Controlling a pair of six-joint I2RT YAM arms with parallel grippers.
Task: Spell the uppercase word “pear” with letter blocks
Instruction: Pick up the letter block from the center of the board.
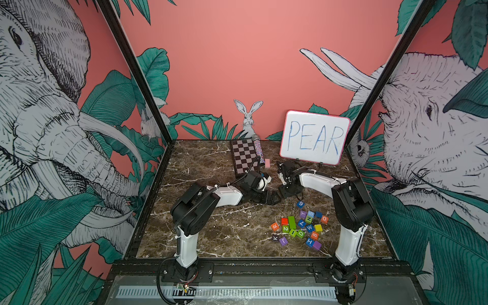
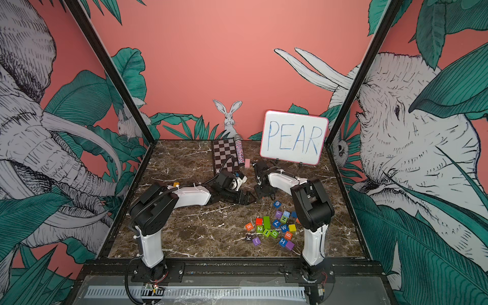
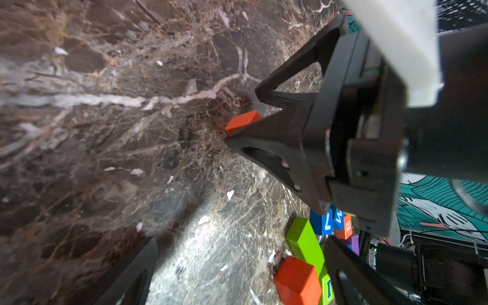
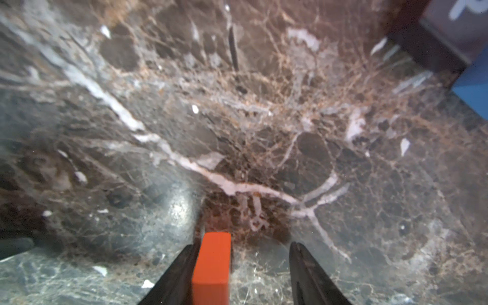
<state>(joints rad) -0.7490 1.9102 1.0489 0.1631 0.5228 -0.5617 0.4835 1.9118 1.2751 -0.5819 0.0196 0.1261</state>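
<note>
Nearest the front of the marbled counter (image 1: 211,237) lay a loose pile (image 1: 309,227) of coloured blocks. The orange R block (image 1: 275,226) sat at its edge, letter up and turned askew.

Behind the pile, at mid-counter, both arms met low. The left hand (image 3: 241,240) gaped wide and held nothing. The right hand (image 4: 243,245) pointed down, about half open. An orange block (image 4: 212,264) sat between its fingers, seemingly on the counter, against one finger and clear of the other, so it was not gripped. Its letter was hidden. As a cube it had no long axis, and its sides ran in line with the fingers.

Just beyond stood a black block (image 4: 446,34) and a blue block (image 4: 472,87), side by side.

I judged this to be the third letter going down. Next, the right hand would need to close on the block and bring it into line with the black and blue ones, then fetch the R.

At the back, a whiteboard (image 1: 314,137) read PEAR.
</note>
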